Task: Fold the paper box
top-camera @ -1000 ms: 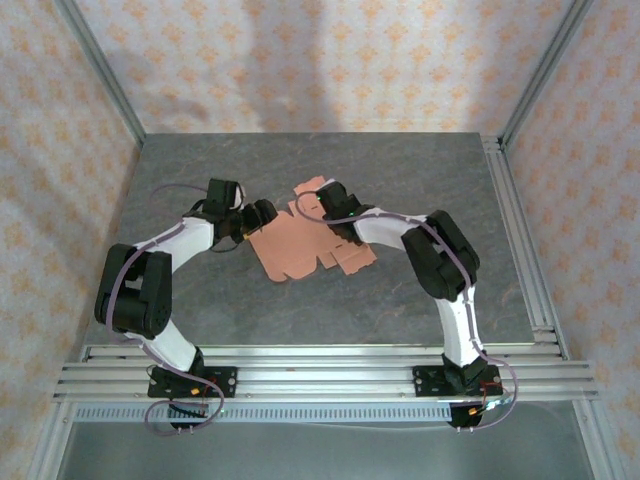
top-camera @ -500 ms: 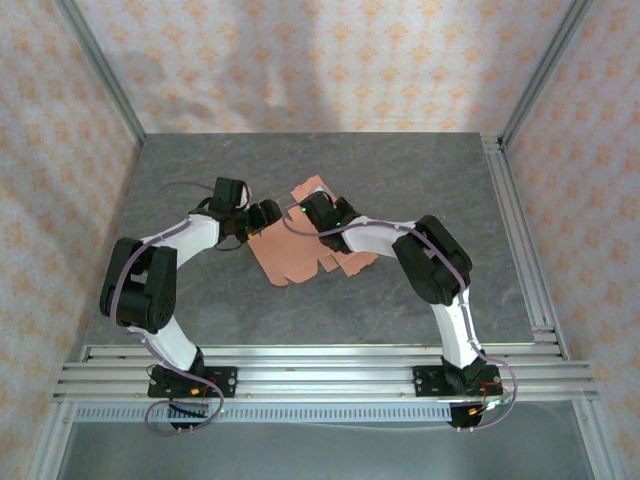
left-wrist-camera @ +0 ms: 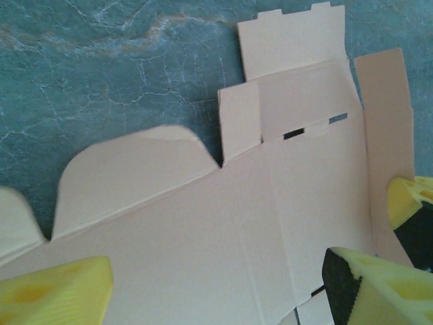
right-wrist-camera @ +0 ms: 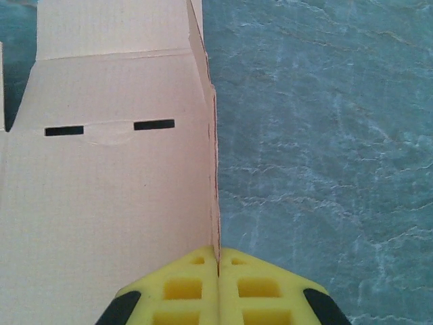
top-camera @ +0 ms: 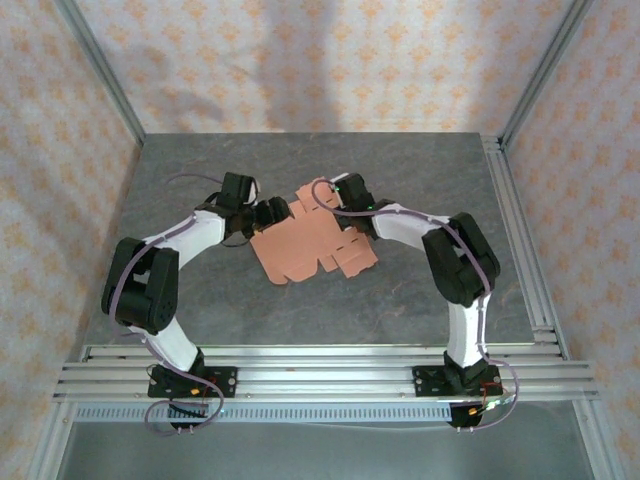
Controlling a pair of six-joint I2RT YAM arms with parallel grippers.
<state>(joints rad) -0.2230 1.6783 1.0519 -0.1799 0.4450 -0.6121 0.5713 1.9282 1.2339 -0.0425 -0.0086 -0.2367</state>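
Right claw (right-wrist-camera: 218,256) rearward, on box (right-wrist-camera: 108,196) edge

Both arms bent inward, wrists low. Left gripper (left-wrist-camera: 216,288) spread wide; right gripper (right-wrist-camera: 218,257) pinched on paper box (right-wrist-camera: 101,203) flap.

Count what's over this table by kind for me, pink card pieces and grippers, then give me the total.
paper box: 1
grippers: 2 (left gripper, right gripper)
Total: 3
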